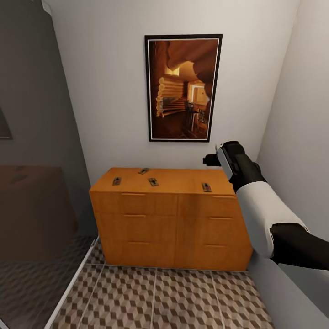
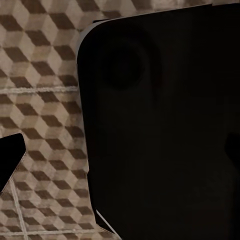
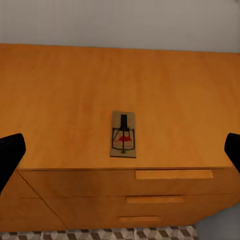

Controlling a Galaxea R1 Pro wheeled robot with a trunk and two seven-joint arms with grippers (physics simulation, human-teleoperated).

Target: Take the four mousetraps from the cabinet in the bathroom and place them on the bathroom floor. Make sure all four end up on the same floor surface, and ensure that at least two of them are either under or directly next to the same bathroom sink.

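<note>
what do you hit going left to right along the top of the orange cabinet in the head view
mousetrap near the left end → mousetrap at the back edge → mousetrap in the middle → mousetrap near the right end → right arm's wrist raised past the cabinet top's right end

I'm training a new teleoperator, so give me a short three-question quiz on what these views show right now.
1. How many small flat brown wooden mousetraps lie on the orange wooden cabinet?
2. True or false: one mousetrap already lies on the cube-patterned tiled floor.
3. The right tool is: A) shut on a trap, B) open above the rightmost trap, C) touching the framed picture.

Key: 1) four; 2) false; 3) B.
</note>
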